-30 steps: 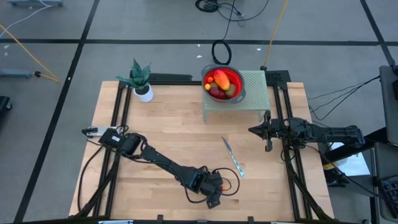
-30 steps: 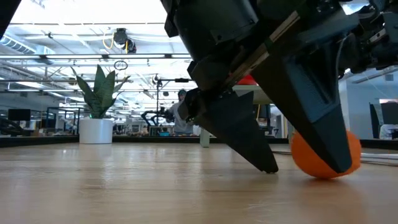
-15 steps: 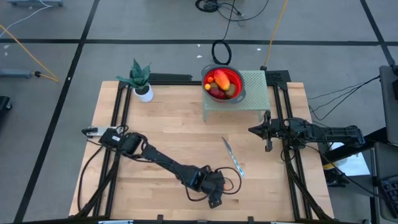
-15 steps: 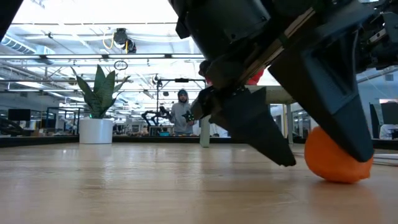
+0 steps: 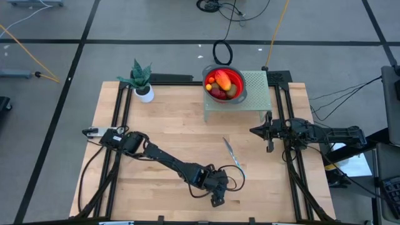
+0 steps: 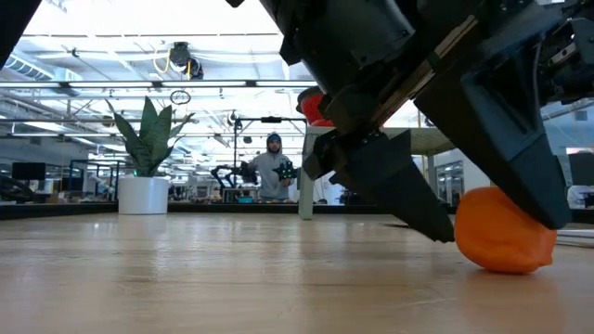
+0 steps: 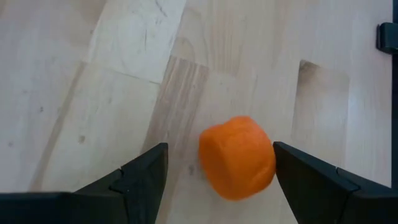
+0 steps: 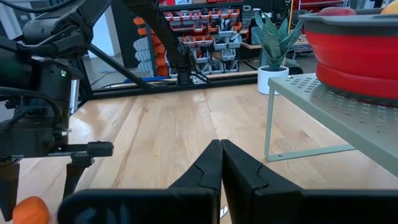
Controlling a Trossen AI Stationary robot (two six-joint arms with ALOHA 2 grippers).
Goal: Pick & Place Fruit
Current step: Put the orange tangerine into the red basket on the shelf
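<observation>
A small orange fruit piece lies on the wooden table near its near edge. It also shows in the low view and the right wrist view. My left gripper is open and points down over it, one finger on either side; in the high view the gripper hides the piece. Other fruit lies in the red bowl at the far side. My right gripper is shut and waits at the table's right. My left gripper comes at the orange piece from above, with the piece resting on the table between its open fingers. One finger stands right at the piece's side. I cannot tell whether it touches the piece.
The red bowl sits on a pale green perforated stand at the far edge. A slim knife lies on the table just beyond my left gripper. A potted plant stands at the far left corner. A person stands in the room beyond the table.
My left gripper has moved a little toward the table's right, staying low and open. The orange piece has shifted slightly the same way along the table.
</observation>
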